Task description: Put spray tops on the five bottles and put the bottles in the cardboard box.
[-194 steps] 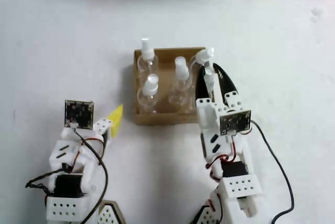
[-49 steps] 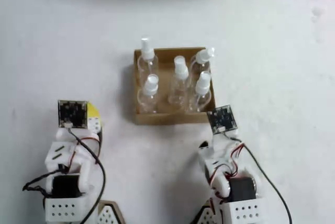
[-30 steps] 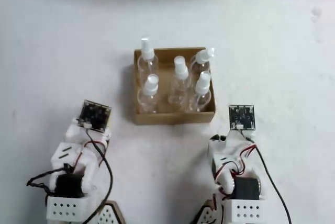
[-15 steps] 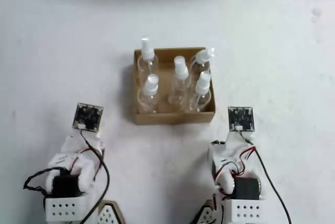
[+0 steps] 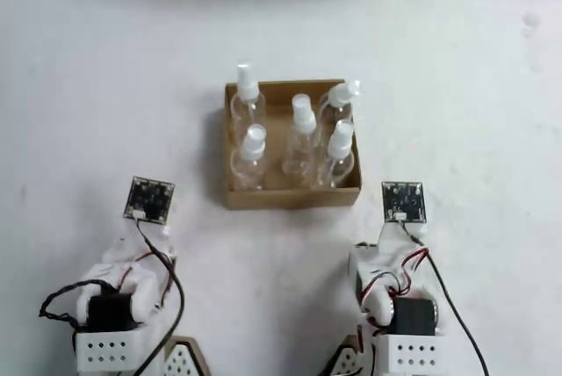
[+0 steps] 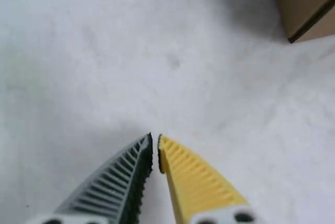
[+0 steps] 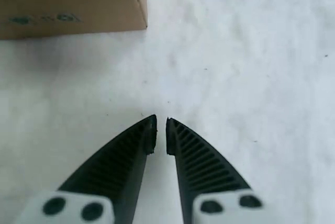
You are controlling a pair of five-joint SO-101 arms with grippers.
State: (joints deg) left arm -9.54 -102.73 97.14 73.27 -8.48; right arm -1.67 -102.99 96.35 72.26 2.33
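Left gripper (image 6: 155,145) and right gripper (image 7: 160,130) — folded low short of the cardboard box (image 5: 291,197), tips together.

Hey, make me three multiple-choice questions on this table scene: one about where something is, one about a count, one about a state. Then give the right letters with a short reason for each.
1. Relative to the brown cardboard box, where are the clear plastic bottles with white spray tops?
A inside it
B outside it, at its left
C held above it

2. How many of these bottles are there?
A three
B four
C five

3. The black-fingered right gripper is:
A wide open
B shut, holding nothing
C shut on a bottle

Answers:
1 A, since every bottle stands within the box's walls in the high view.
2 C, since five white tops can be counted there.
3 B, since its tips nearly meet over the bare white table.
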